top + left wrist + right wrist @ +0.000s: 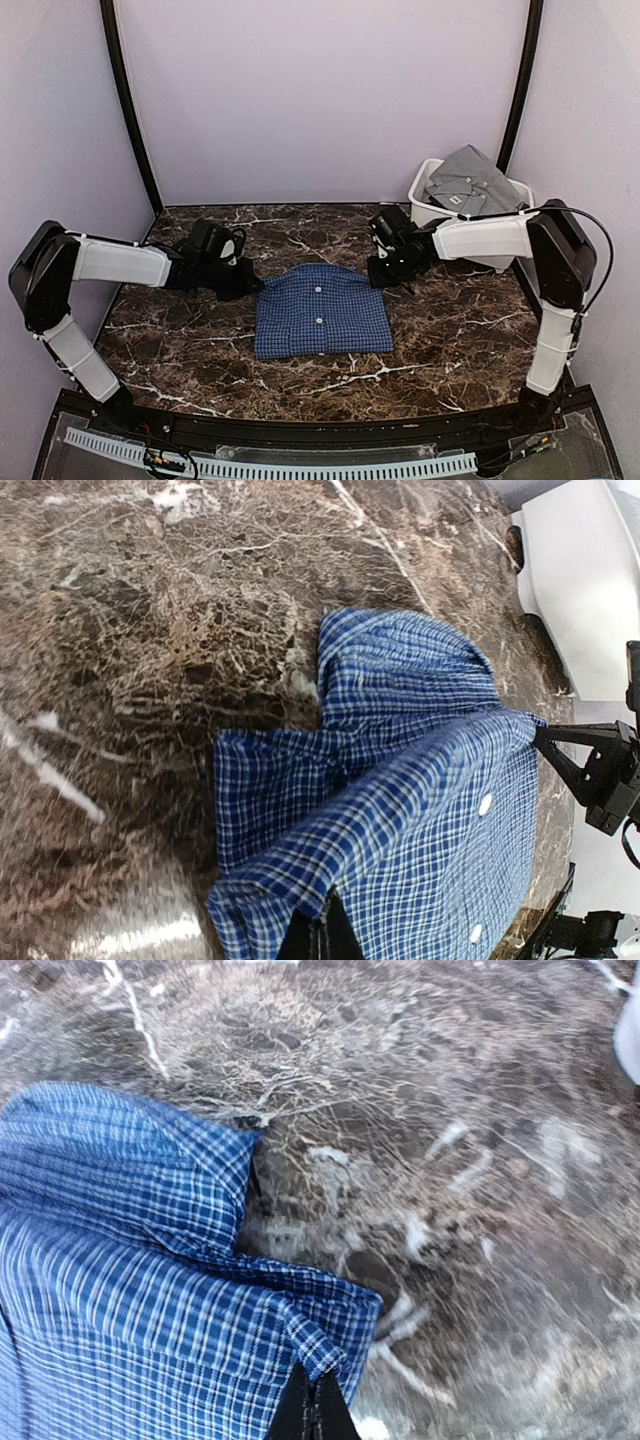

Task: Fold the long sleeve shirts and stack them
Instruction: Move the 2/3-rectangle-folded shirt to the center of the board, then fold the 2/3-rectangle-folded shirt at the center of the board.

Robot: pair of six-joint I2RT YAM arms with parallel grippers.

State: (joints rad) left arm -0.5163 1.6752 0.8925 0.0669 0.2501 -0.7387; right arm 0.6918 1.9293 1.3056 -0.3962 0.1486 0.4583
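Note:
The navy-blue checked shirt [320, 310] lies folded into a rectangle, buttons up, on the dark marble table [200, 340]. My left gripper [247, 281] is shut on its far left corner, with cloth bunched over the black fingertips [320, 938] in the left wrist view, where the shirt [420, 810] fills the lower right. My right gripper [380, 272] is shut on its far right corner [330, 1345], pinched by the closed fingertips [312, 1415]. The grey shirt [470, 180] lies crumpled in the white bin [425, 205] at the back right.
The white bin stands against the back right corner, just behind my right arm. A purple backdrop closes in the table on three sides. In the left wrist view my right gripper [600, 770] shows at the shirt's far side.

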